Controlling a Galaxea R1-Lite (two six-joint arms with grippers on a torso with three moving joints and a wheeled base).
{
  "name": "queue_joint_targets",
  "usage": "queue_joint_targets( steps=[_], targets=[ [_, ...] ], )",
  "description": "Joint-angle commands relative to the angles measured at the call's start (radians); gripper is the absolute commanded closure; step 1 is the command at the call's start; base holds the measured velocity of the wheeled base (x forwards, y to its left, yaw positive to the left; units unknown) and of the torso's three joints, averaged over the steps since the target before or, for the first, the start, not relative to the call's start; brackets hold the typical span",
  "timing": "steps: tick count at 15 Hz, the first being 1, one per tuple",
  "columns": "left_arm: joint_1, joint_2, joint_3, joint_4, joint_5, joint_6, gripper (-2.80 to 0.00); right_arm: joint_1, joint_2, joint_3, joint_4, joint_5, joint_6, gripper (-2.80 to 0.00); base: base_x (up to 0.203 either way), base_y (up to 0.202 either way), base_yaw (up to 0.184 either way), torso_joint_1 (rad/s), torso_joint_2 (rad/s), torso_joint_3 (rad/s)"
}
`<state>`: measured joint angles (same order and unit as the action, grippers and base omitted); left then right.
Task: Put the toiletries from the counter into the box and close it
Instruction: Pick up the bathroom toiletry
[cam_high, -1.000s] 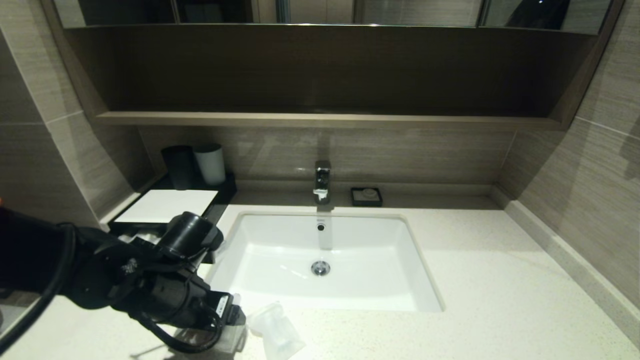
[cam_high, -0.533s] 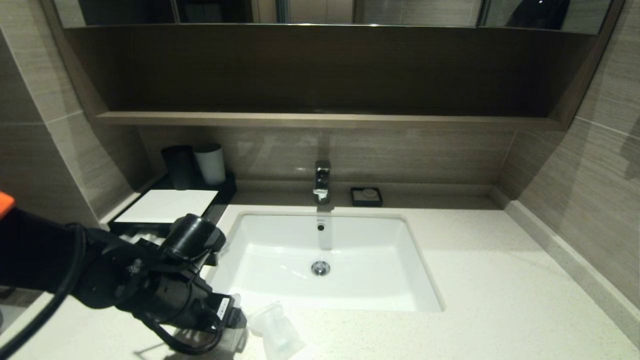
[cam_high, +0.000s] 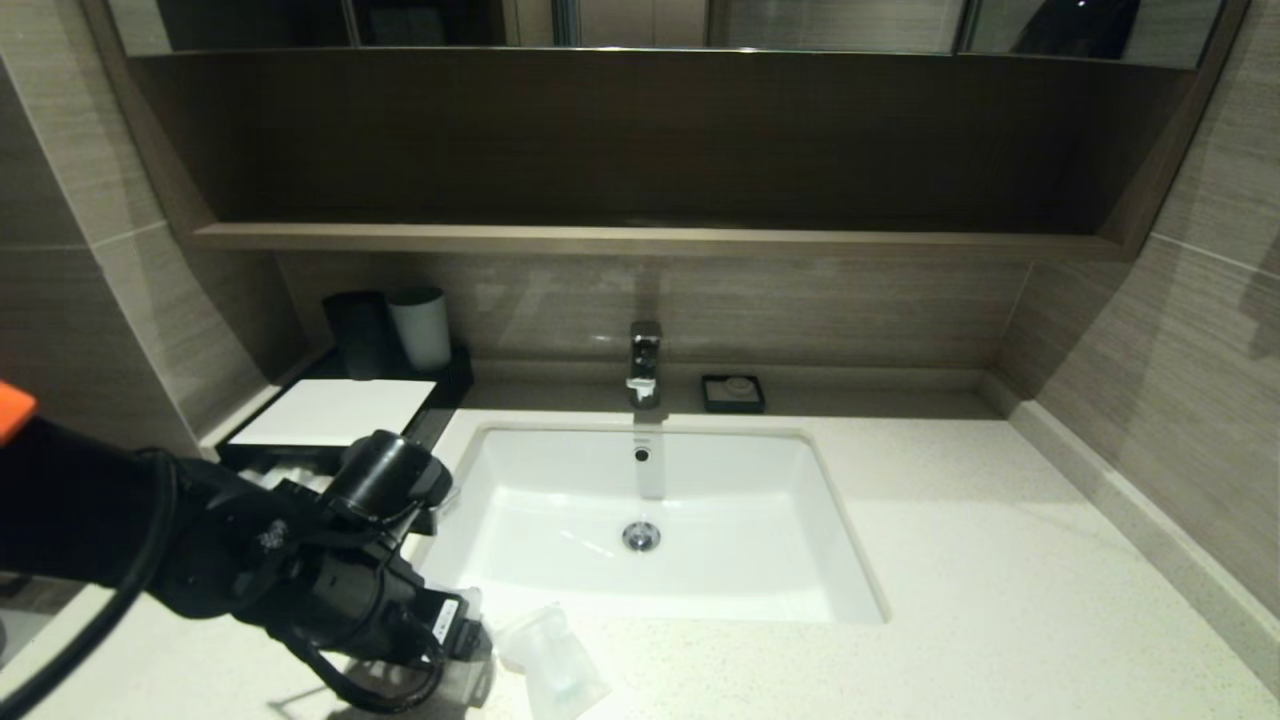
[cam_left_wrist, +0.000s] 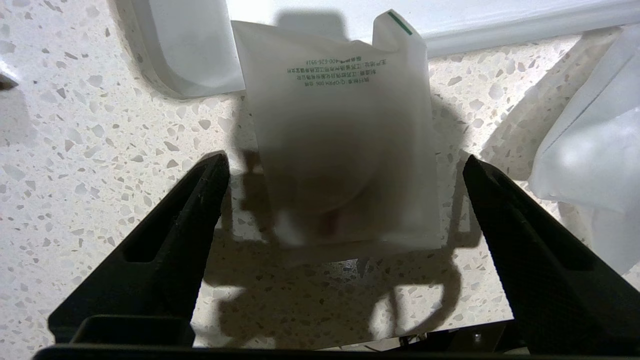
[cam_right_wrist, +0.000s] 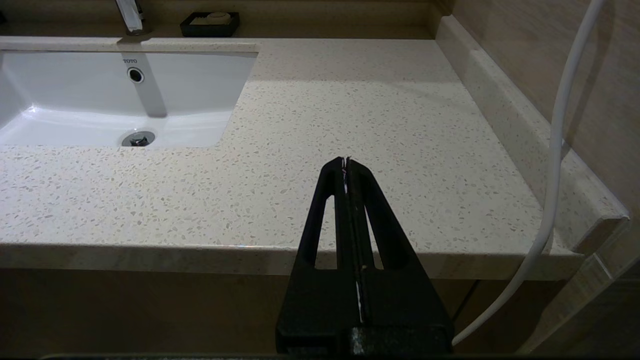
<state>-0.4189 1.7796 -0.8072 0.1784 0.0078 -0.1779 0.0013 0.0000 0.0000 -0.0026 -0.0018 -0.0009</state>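
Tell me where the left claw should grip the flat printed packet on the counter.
Grip the packet across its two long side edges, coming straight down. It lies flat on the counter, and the left claw hangs open with its fingers straddling those edges, so probably just lower and close.

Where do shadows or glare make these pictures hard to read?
Left wrist view: the open left gripper throws a dark shadow over the sachet, dimming its middle. Head view: the sink gleams bright and the shelf recess is dark. Right wrist view: evenly lit counter.
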Motion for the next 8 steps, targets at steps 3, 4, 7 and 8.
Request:
queue_joint_targets(
  steps=[3,4,7,8],
  targets=[
    [0.000,0.008,0.002,0.001,0.001,0.000,-2.80,0.000,-0.001,0.002,0.000,0.000,0.000,0.00,0.000,0.000,0.000,0.000,0.00,0.000],
    [0.000,0.008,0.002,0.001,0.003,0.000,-2.80,0.000,0.000,0.002,0.000,0.000,-0.001,0.00,0.000,0.000,0.000,0.000,0.00,0.000],
    [0.000,0.006,0.005,0.001,0.004,0.000,-2.80,0.000,0.000,0.002,0.000,0.000,-0.001,0.00,0.000,0.000,0.000,0.000,0.00,0.000],
    [0.000,0.006,0.004,0.001,0.004,0.000,-2.80,0.000,0.000,0.002,0.000,0.000,-0.001,0.00,0.000,0.000,0.000,0.000,0.00,0.000]
  ],
)
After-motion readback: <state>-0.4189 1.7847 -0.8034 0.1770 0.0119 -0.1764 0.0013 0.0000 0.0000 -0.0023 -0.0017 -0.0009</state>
